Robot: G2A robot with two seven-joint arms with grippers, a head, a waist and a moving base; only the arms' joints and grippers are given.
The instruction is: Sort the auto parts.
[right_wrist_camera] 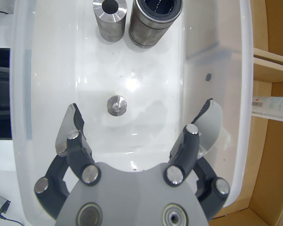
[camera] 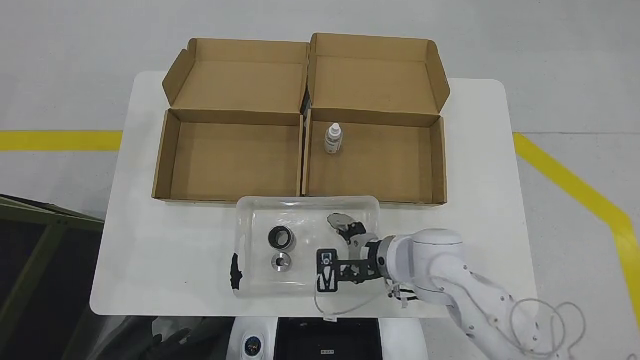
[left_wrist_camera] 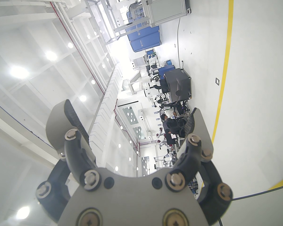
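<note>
Closest to the lens: right claw [right_wrist_camera: 141, 109], spread wide and holding nothing, hanging inside a clear plastic bin [right_wrist_camera: 244, 48] on the white surface [camera: 480, 210]. Frames a small steel stud [right_wrist_camera: 117, 105] standing on the bin floor, nearer one finger than the other and touching neither. Looks lined up for a pinch on that stud, probably the next part to sort. No telling from these views how far above the stud the fingertips are.

Farther along the bin floor, two parts on end, just beside each other: a bored steel sleeve [right_wrist_camera: 110, 18] and a fatter linear ball bearing [right_wrist_camera: 155, 12], with rows of tiny balls visible down its bore. Standing upright, likely easy to grip across their round sides.

Seen from above, white right arm reaching in from the near right corner of the surface. Forearm crossing the bin's right end, wrist turned so the fingers point leftward along the bin.

Beyond the bin, two open cardboard boxes side by side with lids folded back, presumably the sorting destinations: left box [camera: 230, 160] and right box [camera: 390, 165]. Inside the right one, a small white bottle [camera: 334, 140] close to its left wall.

Left claw [left_wrist_camera: 132, 109] likewise wide and holding nothing, tilted up toward ceiling lights and the hall, well apart from the parts. Seemingly parked out of the way while the right arm works.
</note>
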